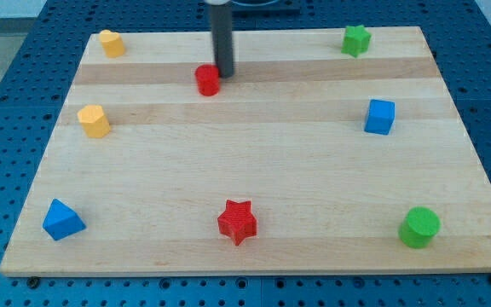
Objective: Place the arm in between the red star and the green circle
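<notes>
The red star (237, 221) lies near the view's bottom, at the middle of the wooden board (254, 145). The green circle (419, 227) lies at the bottom right. My tip (224, 74) is at the view's top, left of centre, right beside a red round block (208, 79) on its right side. The tip is far above the red star and far up and left of the green circle.
A yellow block (112, 43) sits at the top left and another yellow block (94, 121) at the left. A blue triangle (62, 220) is at the bottom left. A green star (356, 39) is at the top right. A blue cube (380, 116) is at the right.
</notes>
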You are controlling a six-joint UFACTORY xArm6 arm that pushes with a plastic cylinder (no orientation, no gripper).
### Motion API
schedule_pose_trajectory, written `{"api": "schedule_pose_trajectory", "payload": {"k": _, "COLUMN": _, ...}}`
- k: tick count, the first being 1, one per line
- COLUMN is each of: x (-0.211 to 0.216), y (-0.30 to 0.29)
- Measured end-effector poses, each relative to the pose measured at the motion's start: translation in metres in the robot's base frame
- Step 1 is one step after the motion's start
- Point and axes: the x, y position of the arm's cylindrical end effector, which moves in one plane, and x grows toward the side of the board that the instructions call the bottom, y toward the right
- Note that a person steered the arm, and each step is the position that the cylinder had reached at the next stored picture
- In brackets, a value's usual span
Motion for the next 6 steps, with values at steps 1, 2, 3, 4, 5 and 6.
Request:
{"api": "schedule_pose_trajectory", "payload": {"k": 1, "x": 0.018, "y": -0.042}}
{"api": "schedule_pose_trajectory", "payload": {"k": 2, "x": 0.018, "y": -0.009}}
{"api": "schedule_pose_trajectory", "payload": {"k": 3, "x": 0.031, "y": 0.081}}
{"api": "schedule_pose_trajectory", "payload": {"k": 4, "x": 0.091, "y": 0.132}}
{"api": "schedule_pose_trajectory", "payload": {"k": 5, "x": 0.151, "y": 0.131}}
{"api": "schedule_pose_trajectory", "payload": {"k": 6, "x": 0.194, "y": 0.130}}
